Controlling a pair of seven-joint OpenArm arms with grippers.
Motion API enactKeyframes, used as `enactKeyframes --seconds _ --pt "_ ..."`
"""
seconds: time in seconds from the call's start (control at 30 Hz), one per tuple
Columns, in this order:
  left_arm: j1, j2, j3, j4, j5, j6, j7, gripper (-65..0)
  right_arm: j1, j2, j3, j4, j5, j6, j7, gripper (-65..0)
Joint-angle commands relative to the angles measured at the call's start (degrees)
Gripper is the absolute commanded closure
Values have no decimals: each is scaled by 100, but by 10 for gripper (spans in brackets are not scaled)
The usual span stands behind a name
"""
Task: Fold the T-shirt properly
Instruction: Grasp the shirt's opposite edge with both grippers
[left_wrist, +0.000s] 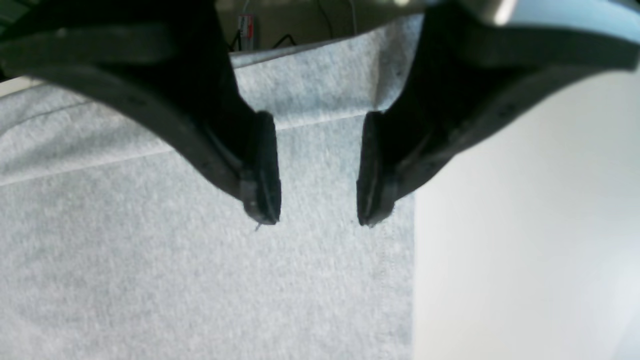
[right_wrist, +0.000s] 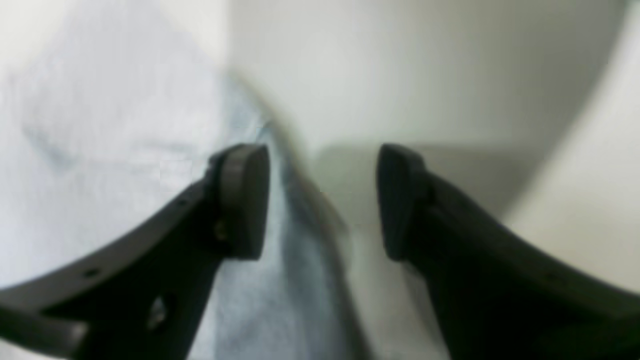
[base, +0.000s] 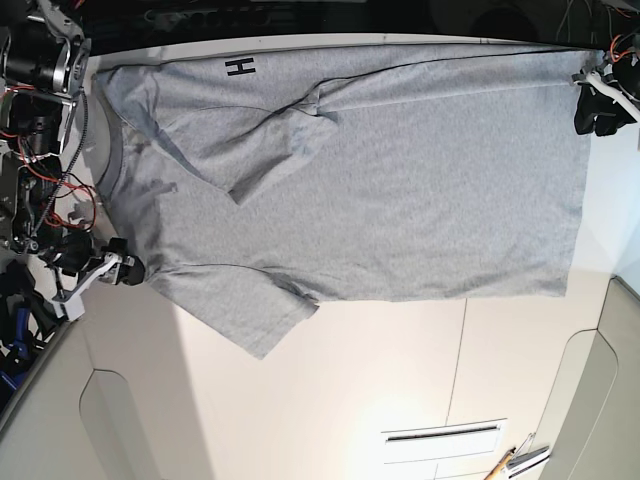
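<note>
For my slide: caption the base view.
Grey T-shirt spread on white table, open left gripper and right gripper at opposite edges.

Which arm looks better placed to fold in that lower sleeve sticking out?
The right arm, I'd guess. Its open pincer sits at the shoulder of the T-shirt, beside the loose sleeve. The left pincer is far off at the hem corner.

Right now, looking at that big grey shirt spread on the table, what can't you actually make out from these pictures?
- Black lettering on the heather-grey cotton T-shirt: base view shows only an "H"; a fold hides the rest.
- Right wrist view: blurred, so the cloth's edge under the open right tool is unclear.
- Left wrist view: the open left tool fills the top, covering the cloth behind it.
- Small items at the base view's bottom edge: too small to name.
</note>
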Motion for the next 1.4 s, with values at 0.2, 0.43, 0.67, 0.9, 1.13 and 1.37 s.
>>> enactKeyframes --seconds 0.2,0.43,0.67,0.9,1.13,1.37 --pt "2 -94 -50 81 -87 -37 -107 -286 184 -197 -713 61 -55 28 -7 -337" --pt "-682 -111 -48 -155 -81 2 -109 -286 184 -245 -763 61 -271 -13 -9 0" --pt "-2651 -782 413 -2361 -74 48 -413 -286 184 -238 -765 63 -461 -13 -7 0" --pt "-5421 -1434 2011 -5600 577 48 -1217 -392 184 -243 -765 61 -461 -13 -9 0" --pt "-7132 -1408 3320 -7827 1305 55 -1906 -392 160 -240 -765 63 -459 -13 -7 0" --pt "-7278 -1088 3950 -8183 2028 573 -2330 -392 122 -240 -765 63 -450 -13 -4 0"
